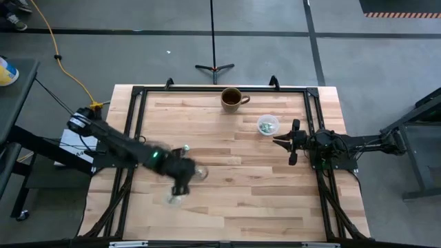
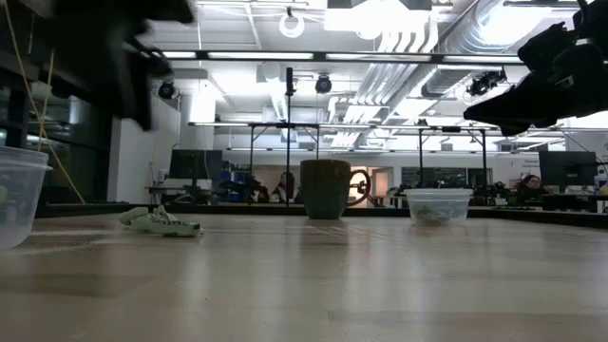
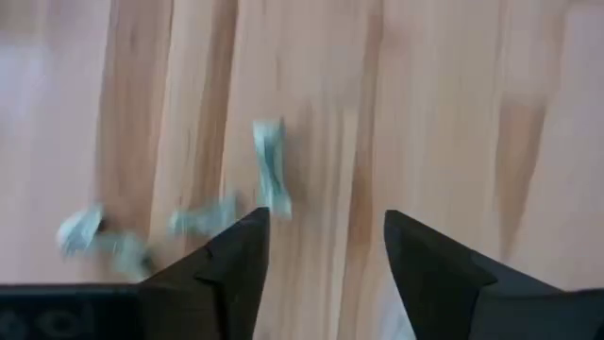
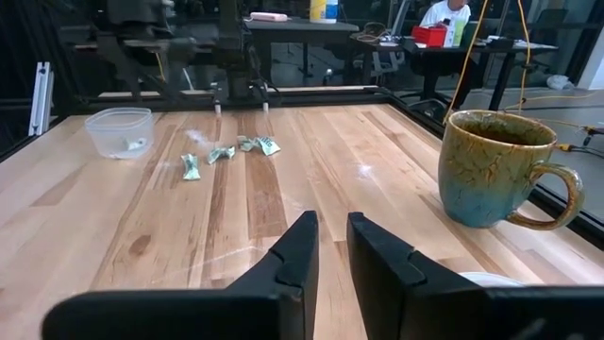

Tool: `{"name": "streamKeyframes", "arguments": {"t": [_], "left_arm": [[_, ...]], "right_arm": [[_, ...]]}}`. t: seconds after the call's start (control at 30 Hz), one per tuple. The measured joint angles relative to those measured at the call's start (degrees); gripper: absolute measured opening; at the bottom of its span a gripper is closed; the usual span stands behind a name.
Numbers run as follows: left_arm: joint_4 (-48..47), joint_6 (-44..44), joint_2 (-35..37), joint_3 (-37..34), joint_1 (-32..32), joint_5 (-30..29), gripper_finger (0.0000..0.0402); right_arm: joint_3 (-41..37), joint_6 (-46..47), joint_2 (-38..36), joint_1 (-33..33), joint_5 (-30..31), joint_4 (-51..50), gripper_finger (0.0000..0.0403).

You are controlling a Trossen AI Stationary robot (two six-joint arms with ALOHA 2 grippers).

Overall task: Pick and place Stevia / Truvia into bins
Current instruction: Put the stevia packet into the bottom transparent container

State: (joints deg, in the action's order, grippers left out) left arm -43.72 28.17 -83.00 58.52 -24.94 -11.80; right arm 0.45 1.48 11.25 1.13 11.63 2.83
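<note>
The wooden table [image 1: 227, 186] lay under my left gripper [image 3: 326, 255], its fingers spread wide and empty over scattered Stevia packets [image 4: 226, 151]; one cup [image 4: 119, 130] stood beside them, another [image 1: 268, 125] near my narrowed, empty right gripper [image 4: 332, 247]

Wood table [image 1: 227, 200] w/ mug [image 1: 232, 99], two cups [image 1: 267, 125], loose packets [image 4: 226, 151].

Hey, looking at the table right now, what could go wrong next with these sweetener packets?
The left gripper hangs open above loose packets lying close together, so a grasp may catch two or push them apart. The near cup stands beside the pile and looks light; a sweep of the arm might knock it. The mug sits near the right gripper and could be bumped.
</note>
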Motion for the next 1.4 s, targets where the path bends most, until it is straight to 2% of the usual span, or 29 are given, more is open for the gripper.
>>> {"name": "streamKeyframes", "arguments": {"t": [0.2,0.33,0.5,0.8,0.93,1.1,1.33,1.4], "left_arm": [[15.02,-11.12,-0.46,-5.2,9.99,10.13,0.0254],[18.88,-14.24,-1.02,-7.53,12.2,11.26,0.0255],[27.5,-13.52,-3.99,-11.28,12.58,11.39,0.0255],[26.2,-11.26,-11.55,-11.6,12.58,10.86,0.0255],[26.01,-11.51,-12.69,-11.38,12.55,10.5,0.0251],[25.83,-14.58,-12.74,-11.45,12.57,10.1,0.0197],[25.4,-16.15,-12.83,-11.16,12.69,9.91,0.0072],[22.56,-16.79,-12.46,-9.72,12.67,10.85,0.0035]], "right_arm": [[0.0,0.0,0.0,0.0,-0.23,0.0,0.0047],[0.0,0.0,0.0,0.0,-0.37,0.0,0.0048],[0.0,-0.49,0.0,0.0,-0.32,0.0,0.0052],[0.0,-1.7,0.57,0.0,-0.6,0.13,0.0047],[0.0,-1.54,0.68,0.0,-0.62,0.07,0.0051],[0.0,-1.53,0.74,0.0,-0.64,0.09,0.0052],[0.0,-1.53,0.68,0.0,-0.64,0.04,0.0044],[0.0,-1.53,0.68,0.0,-0.64,0.07,0.0045]]}}
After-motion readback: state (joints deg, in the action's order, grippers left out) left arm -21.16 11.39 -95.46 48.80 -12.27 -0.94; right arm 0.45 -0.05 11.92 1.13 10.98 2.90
